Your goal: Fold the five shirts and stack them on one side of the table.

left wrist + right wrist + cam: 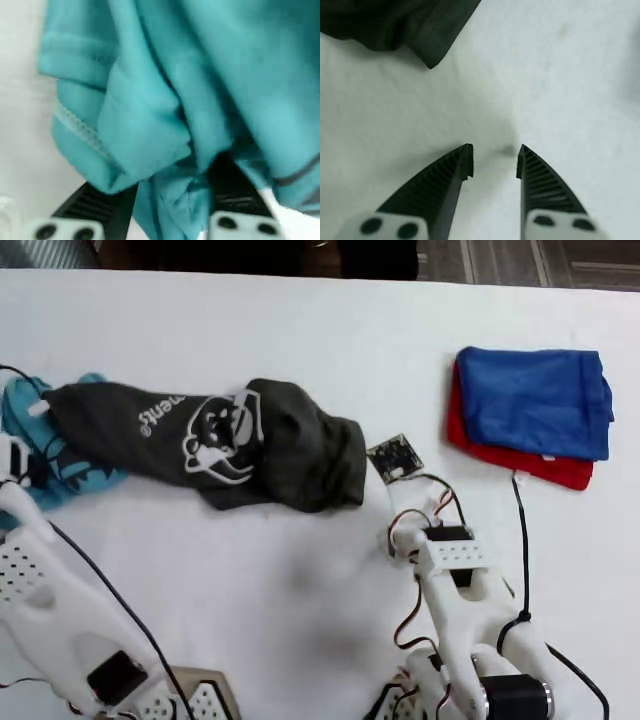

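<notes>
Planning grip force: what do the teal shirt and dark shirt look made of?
Teal shirt: soft matte knit, likely cotton jersey; it bunches in loose folds and has a stitched hem. Dark shirt: similar matte fabric, printed in white, slumping limply.

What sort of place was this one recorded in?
Probably a robotics lab or workshop bench: a white table bears the left arm and right arm, loose wiring and a bare circuit board.
</notes>
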